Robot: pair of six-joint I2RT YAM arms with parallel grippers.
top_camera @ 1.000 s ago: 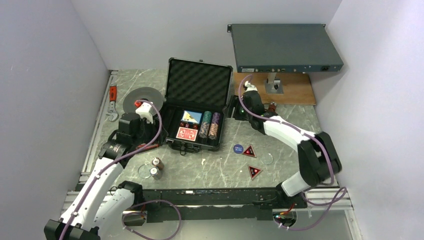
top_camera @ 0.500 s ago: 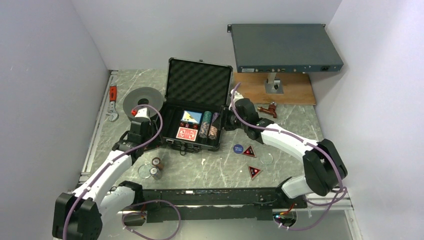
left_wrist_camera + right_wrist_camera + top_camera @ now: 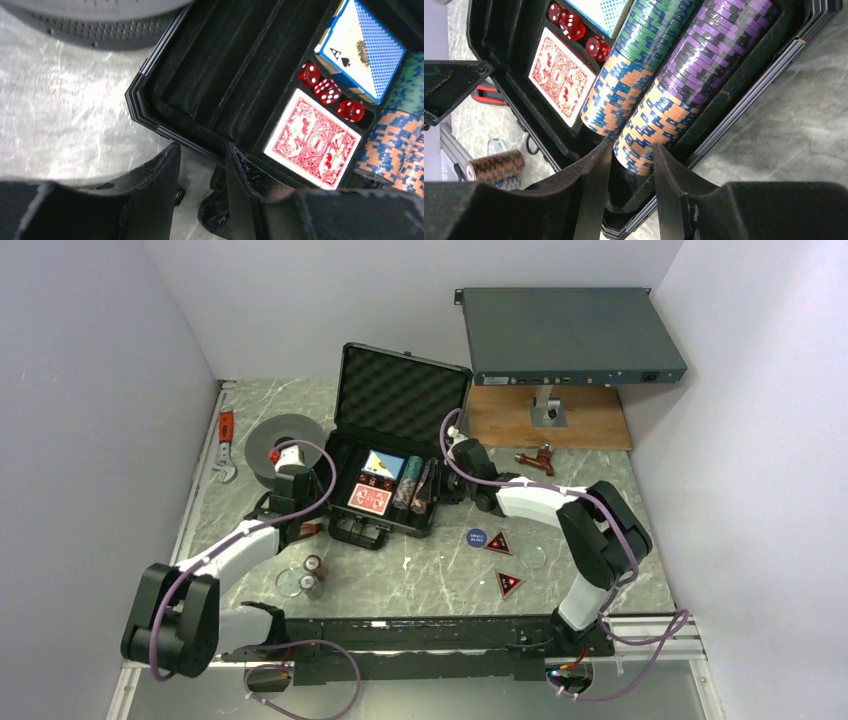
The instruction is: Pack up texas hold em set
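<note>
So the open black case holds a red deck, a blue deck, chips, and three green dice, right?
Not quite: the three dice are red, not green. The left wrist view shows them between the red deck and the blue deck, next to the chips, in the open black case.

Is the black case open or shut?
Open. The case has its foam lid standing up at the back, and you can see the red cards, dice and chips inside.
</note>
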